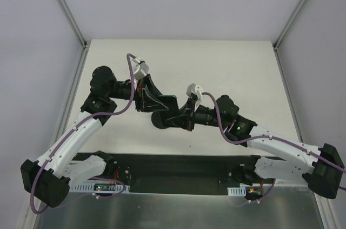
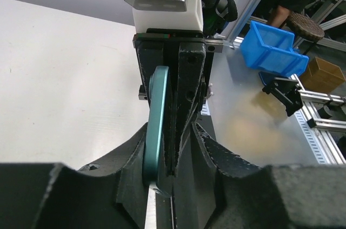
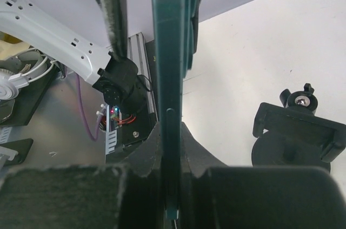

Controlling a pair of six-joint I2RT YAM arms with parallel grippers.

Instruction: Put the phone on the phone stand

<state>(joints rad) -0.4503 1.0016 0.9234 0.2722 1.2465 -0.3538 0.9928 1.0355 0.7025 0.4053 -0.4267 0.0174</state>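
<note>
The phone (image 1: 165,101) is a thin dark slab with a teal edge, held on edge in the air between my two grippers. My right gripper (image 1: 181,114) is shut on its near end; in the right wrist view (image 3: 172,148) the phone (image 3: 172,66) stands edge-on between the fingers. My left gripper (image 1: 145,99) has its jaws round the far end (image 2: 170,153). One finger touches the teal side (image 2: 155,126) and a gap shows by the other finger (image 3: 110,12). The black phone stand (image 3: 300,131) stands on the table just left of and below the phone, its disc (image 1: 160,121) under the right gripper.
The white table (image 1: 238,72) has grey enclosure walls at the back and sides. A black base plate (image 1: 173,170) runs along the near edge. Off the table are a blue bin (image 2: 270,47), a cardboard box (image 2: 324,74) and aluminium framing.
</note>
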